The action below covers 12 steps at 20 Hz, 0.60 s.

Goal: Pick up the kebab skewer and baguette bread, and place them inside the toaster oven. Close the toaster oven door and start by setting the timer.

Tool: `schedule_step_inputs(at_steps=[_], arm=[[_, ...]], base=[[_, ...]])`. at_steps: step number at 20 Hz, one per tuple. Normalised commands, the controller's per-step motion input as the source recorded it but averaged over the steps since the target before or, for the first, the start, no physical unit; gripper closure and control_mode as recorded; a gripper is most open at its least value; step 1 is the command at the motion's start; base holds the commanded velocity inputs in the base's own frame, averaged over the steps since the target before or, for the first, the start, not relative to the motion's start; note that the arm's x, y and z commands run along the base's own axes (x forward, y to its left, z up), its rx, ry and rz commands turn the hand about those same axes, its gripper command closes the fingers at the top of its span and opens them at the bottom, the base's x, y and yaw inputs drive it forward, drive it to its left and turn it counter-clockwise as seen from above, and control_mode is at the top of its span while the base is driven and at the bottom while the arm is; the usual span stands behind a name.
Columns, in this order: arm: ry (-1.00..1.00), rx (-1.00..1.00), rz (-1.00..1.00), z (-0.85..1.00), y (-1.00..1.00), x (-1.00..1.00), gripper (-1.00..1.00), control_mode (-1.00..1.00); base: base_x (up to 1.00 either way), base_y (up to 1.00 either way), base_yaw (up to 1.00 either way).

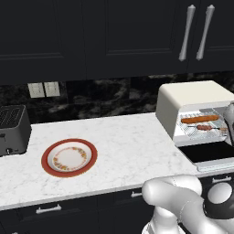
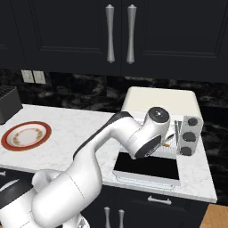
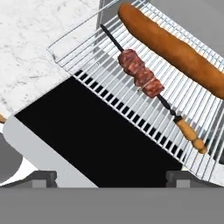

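Note:
The cream-white toaster oven (image 1: 192,98) stands at the counter's right end with its door (image 1: 208,153) folded down flat. Inside, on the wire rack (image 3: 100,61), the orange-brown baguette bread (image 3: 175,48) lies at the back. The kebab skewer (image 3: 142,75) lies beside it, nearer the front, its wooden handle toward the rack's right. Both also sit on the rack in the left base view: baguette (image 1: 199,119), skewer (image 1: 208,128). My gripper (image 3: 111,179) hovers open over the dark glass door (image 3: 96,131), just in front of the rack, with nothing between its fingertips (image 3: 43,177).
An emptied red-rimmed plate (image 1: 69,157) sits left of centre on the white marble counter (image 1: 123,141). A dark-grey slot toaster (image 1: 13,129) stands at the far left. The oven's knobs (image 2: 190,136) line its right side. Dark cabinets hang above.

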Motion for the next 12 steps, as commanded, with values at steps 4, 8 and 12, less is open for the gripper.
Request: schedule_step_inputs(at_steps=[4,8,12], arm=[[0.06,0.0,-0.47,-0.1,-0.06,0.23,-1.0,-1.0],[0.0,0.0,-0.5,-0.32,0.05,0.1,-1.0,-1.0],[0.0,0.0,-0.45,-0.34,-0.03,0.08,-1.0,-1.0]], base=[[0.0,0.0,0.0],[0.0,0.0,0.0],[0.0,0.0,0.0]])
